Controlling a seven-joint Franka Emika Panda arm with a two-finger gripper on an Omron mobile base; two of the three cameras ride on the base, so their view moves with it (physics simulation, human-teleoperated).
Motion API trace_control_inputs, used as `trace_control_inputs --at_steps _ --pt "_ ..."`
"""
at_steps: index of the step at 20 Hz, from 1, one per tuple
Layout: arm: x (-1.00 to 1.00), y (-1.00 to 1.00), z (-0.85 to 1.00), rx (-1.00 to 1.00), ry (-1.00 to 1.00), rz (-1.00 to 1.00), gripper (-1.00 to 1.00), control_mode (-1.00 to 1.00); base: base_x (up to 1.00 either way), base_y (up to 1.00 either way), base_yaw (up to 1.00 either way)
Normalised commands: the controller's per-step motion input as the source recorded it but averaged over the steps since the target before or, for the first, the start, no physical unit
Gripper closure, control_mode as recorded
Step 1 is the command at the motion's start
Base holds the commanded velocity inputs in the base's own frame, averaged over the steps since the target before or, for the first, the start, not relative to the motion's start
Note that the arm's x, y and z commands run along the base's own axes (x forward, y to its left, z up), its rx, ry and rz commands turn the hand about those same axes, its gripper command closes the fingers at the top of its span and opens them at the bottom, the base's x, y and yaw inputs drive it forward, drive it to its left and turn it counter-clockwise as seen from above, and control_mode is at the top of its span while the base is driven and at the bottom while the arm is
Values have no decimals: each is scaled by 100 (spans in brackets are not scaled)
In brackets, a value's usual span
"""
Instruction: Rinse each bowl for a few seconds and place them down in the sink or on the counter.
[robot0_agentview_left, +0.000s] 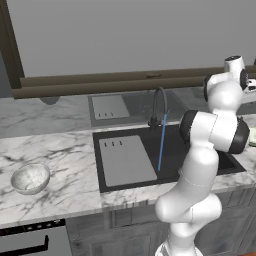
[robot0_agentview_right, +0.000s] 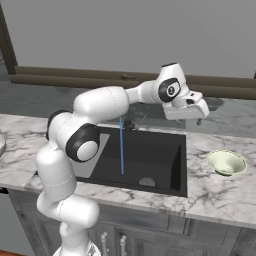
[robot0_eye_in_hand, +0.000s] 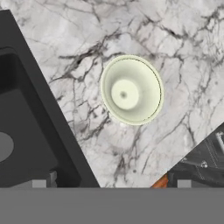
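We hold our two-finger hand (robot0_agentview_right: 199, 121) high above the white, grey-veined marble table (robot0_agentview_right: 220, 192), fingers spread wide and holding nothing, because from here the wrist camera looks straight down on the small round pale cream bowl with the greenish inside (robot0_eye_in_hand: 131, 89). That bowl sits upright on the table directly below the hand and a little ahead of it, just beside the wide black rectangular sink (robot0_agentview_right: 170, 172), which lies off to one side of the hand. We judge it the closer pick: its rim is exposed all round, so spread fingers can drop over one edge. A thin blue stream (robot0_agentview_right: 121, 145) runs from the dark arched tap (robot0_agentview_left: 159, 107) into the basin, ready for rinsing. The speckled grey-white bowl (robot0_agentview_left: 30, 178) waits well away from the hand, across the sink, on the far stretch of table.
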Motion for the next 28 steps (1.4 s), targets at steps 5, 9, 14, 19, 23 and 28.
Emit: trace_control_inputs --at_steps 5,9,14,19,23,28 --pt "-9 -9 -7 0 5 0 -100 -100 0 0 0" --pt "-8 -7 -10 0 2 0 -100 -100 0 0 0" --pt "-13 -4 -16 0 2 0 -100 -100 0 0 0" --pt "-8 -3 -13 0 0 0 -100 -100 0 0 0" --pt "-10 -10 -17 1 0 1 -100 -100 0 0 0" --pt "-4 -3 -16 0 0 2 -100 -100 0 0 0"
